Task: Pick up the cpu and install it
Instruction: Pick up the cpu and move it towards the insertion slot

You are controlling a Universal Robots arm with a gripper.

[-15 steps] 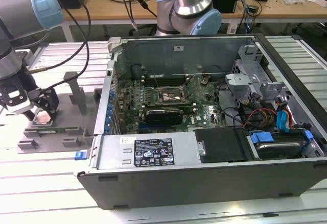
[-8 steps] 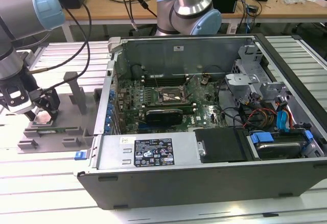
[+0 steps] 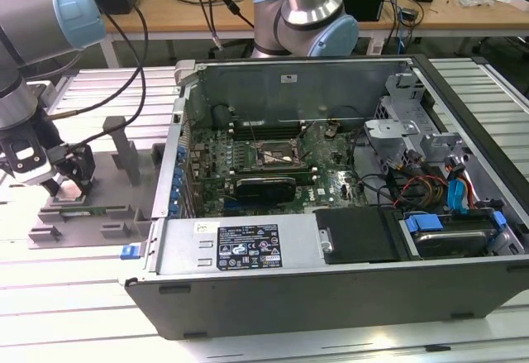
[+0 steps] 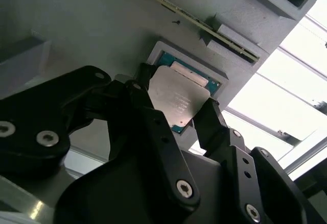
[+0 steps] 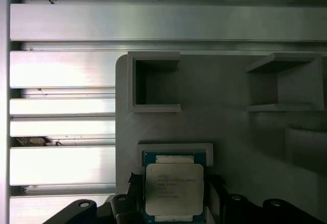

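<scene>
The cpu (image 5: 174,185), a small square chip with a silvery top and a green edge, lies in a shallow square pocket of the grey fixture plate (image 5: 230,127). In both wrist views my gripper (image 5: 174,179) straddles it, with one black finger (image 4: 144,81) against one side of the cpu (image 4: 179,99) and the other finger (image 4: 208,116) against the opposite side. In the exterior view the gripper (image 3: 70,183) is low over the fixture plate (image 3: 91,214) at the exterior view's left, well away from the dark square socket (image 3: 279,158) on the motherboard.
The open computer case (image 3: 331,255) takes up the middle and the exterior view's right, with drive cages and cables (image 3: 430,181) inside. Upright fixture blocks (image 3: 124,144) stand between gripper and case. A second arm's base (image 3: 306,16) rises behind the case. Ribbed aluminium table (image 5: 61,163) surrounds the fixture.
</scene>
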